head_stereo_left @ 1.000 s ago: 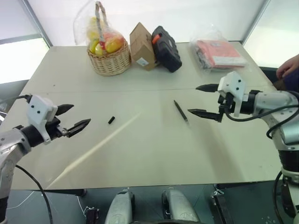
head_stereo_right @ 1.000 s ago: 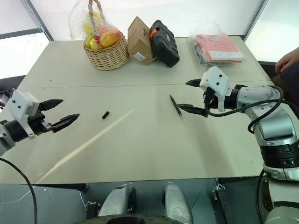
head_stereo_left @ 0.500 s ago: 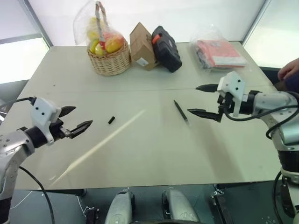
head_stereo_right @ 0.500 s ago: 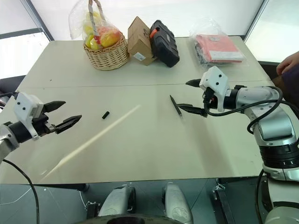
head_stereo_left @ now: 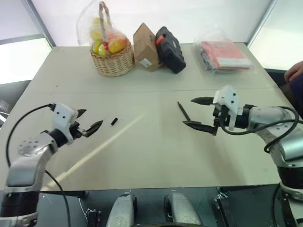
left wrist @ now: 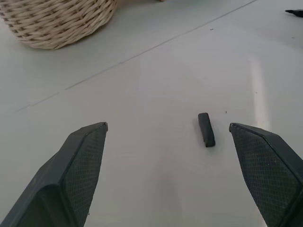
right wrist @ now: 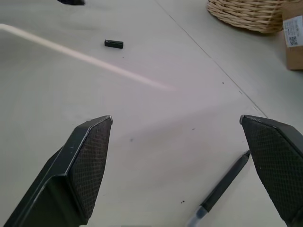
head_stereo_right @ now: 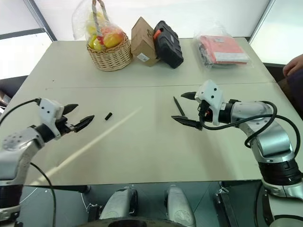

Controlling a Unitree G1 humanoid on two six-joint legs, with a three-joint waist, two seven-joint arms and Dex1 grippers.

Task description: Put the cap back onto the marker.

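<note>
The cap [head_stereo_left: 113, 122], a tiny black cylinder, lies on the pale table left of centre. My left gripper [head_stereo_left: 91, 119] hovers open just to its left, fingertips pointing at it without touching. In the left wrist view the cap [left wrist: 206, 129] sits ahead, nearer one finger [left wrist: 265, 165]. The marker [head_stereo_left: 183, 112], a thin dark stick, lies uncapped right of centre. My right gripper [head_stereo_left: 188, 112] is open right beside it, one finger above and one below its length, with nothing held. The right wrist view shows the marker [right wrist: 222, 184] close to one finger [right wrist: 277, 161] and the cap [right wrist: 113, 44] far off.
Along the table's far edge stand a wicker basket [head_stereo_left: 111, 59] of fruit in a plastic bag, a cardboard box [head_stereo_left: 144, 47], a black case [head_stereo_left: 169, 49] with an orange latch and a clear bag [head_stereo_left: 223, 54] of red items. A person's hand [head_stereo_left: 296, 71] shows at the right edge.
My left gripper has dropped lower and moved right, closing in on the cap. The right gripper has shifted left and slightly down, up to the marker. Both stay open.
</note>
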